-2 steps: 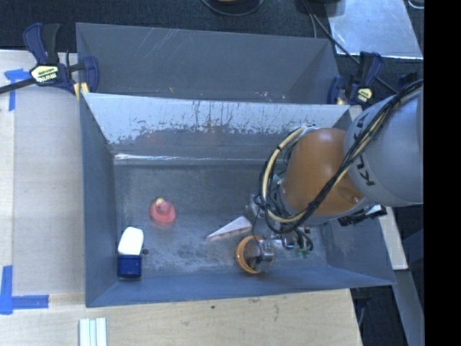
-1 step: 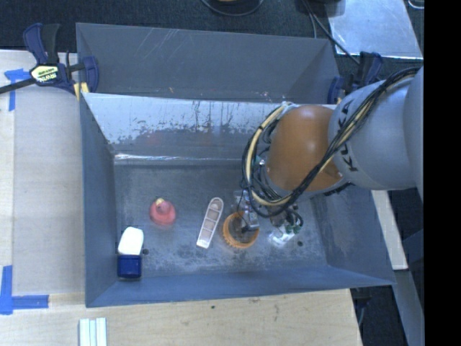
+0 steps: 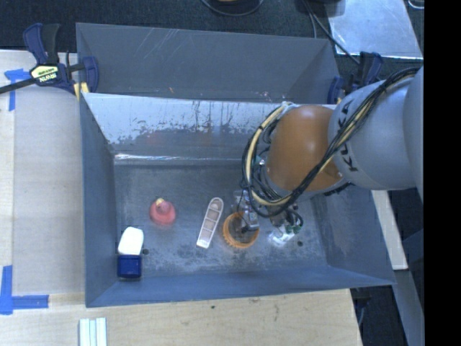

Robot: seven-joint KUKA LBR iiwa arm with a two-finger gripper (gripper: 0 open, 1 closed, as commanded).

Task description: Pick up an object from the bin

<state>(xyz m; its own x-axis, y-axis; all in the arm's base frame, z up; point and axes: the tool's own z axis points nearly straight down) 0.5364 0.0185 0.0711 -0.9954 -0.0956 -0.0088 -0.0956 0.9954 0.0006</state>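
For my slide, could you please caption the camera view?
End effector over an orange disc in the bin, white strip beside it.

The bin floor (image 3: 187, 175) lies bare along its far edge. Toward the near edge stand a white-and-blue block (image 3: 130, 251), red piece (image 3: 163, 212), pale strip (image 3: 209, 223) and orange disc (image 3: 234, 235). The arm (image 3: 310, 150) blocks the right side.

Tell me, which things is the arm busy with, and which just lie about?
Job in hand: gripper; orange round thing under it, front middle.
Lying about: red knob; pale slotted strip; white-and-blue block; small clear bit.
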